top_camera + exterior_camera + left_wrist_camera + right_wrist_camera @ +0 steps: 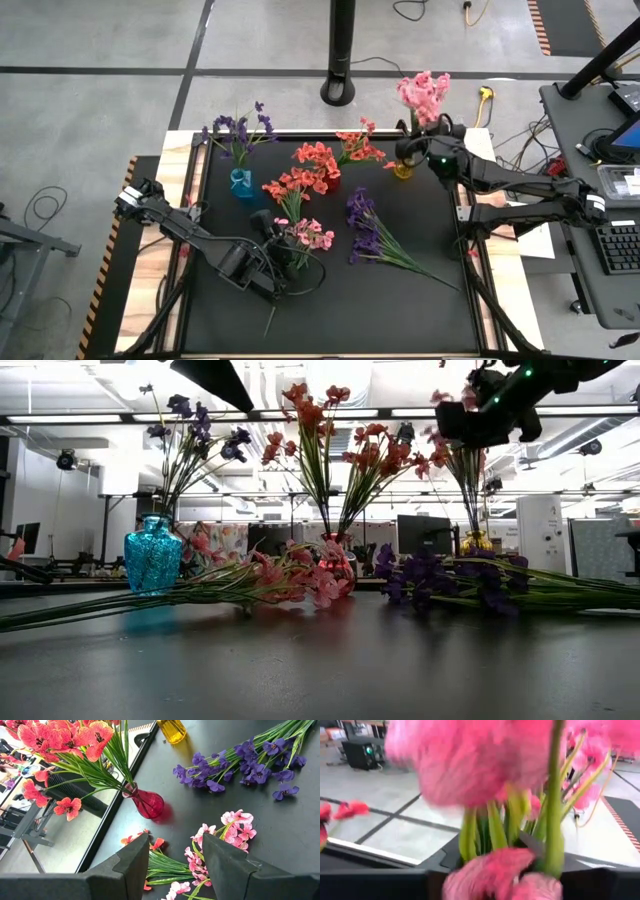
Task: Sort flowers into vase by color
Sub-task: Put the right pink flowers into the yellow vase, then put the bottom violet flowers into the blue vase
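Three vases stand along the far side. The blue vase [241, 184] holds purple flowers, the red vase [148, 803] coral-red ones, and the yellow vase [403, 169] pink ones [423, 94]. Loose sprigs lie flat on the black mat: a pink sprig [227, 827], a coral-red sprig [289, 189] and a purple bunch [363, 226]. My left gripper [175, 865] hangs open above the stems of the pink sprig, which show between its fingers. My right gripper [416, 146] is up at the pink flowers' stems [552, 815], just above the yellow vase.
The mat has bare room along its near edge and near right corner [420, 320]. A dark post [341, 60] stands on the floor beyond the far edge. A desk with a keyboard [618, 245] is off to the right.
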Robot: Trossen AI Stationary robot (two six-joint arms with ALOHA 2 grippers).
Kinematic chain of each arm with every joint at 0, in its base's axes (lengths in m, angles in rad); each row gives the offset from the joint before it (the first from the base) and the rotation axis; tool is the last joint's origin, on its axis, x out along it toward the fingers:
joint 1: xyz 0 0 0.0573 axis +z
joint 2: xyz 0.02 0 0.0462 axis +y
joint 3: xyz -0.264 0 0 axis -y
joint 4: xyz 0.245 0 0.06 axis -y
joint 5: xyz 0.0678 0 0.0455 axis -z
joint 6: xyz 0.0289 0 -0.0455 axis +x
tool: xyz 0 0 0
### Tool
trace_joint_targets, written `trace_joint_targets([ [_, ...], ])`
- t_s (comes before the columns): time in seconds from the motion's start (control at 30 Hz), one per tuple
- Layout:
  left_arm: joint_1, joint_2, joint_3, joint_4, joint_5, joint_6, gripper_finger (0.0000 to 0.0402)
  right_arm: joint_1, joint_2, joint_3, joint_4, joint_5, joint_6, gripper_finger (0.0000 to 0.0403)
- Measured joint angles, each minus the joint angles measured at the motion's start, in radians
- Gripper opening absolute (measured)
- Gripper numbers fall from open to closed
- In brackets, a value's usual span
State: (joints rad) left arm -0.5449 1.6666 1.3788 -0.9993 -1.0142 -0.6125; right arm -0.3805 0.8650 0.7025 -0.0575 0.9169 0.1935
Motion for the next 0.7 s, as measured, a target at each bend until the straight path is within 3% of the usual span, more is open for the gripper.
trace_joint_targets([
  [0.27, 0.000, 0.000, 0.000, 0.000, 0.000, -0.003, 0.0167, 0.001, -0.032, 0.007, -0.188, -0.018, 0.102, 0.0210],
  [0.53, 0.000, 0.000, 0.000, 0.004, 0.006, -0.028, 0.0167, 0.003, -0.092, 0.056, -0.445, -0.157, 0.238, 0.0278],
  [0.7, 0.002, 0.000, 0.000, 0.042, 0.138, -0.036, 0.0167, 0.003, -0.115, 0.073, -0.582, -0.266, 0.337, 0.0296],
])
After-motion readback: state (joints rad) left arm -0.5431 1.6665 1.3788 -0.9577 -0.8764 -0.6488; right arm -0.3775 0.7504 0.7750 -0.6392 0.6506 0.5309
